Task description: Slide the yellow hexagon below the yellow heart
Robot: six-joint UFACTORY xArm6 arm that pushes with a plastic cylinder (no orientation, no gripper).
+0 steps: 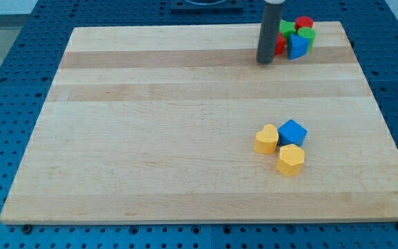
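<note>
The yellow heart (267,139) lies on the wooden board (150,138) at the view's lower right. The yellow hexagon (290,160) sits just below and to the right of it, touching or nearly touching. A blue cube (293,132) sits to the right of the heart and above the hexagon, against both. My tip (264,61) is far up the board near the view's top, well above these three blocks and just left of a cluster of blocks in the top right corner.
The top right cluster holds a red block (303,23), two green blocks (287,28) (306,34), a blue block (297,46) and a red block (280,45) partly behind the rod. A blue pegboard (12,83) surrounds the board.
</note>
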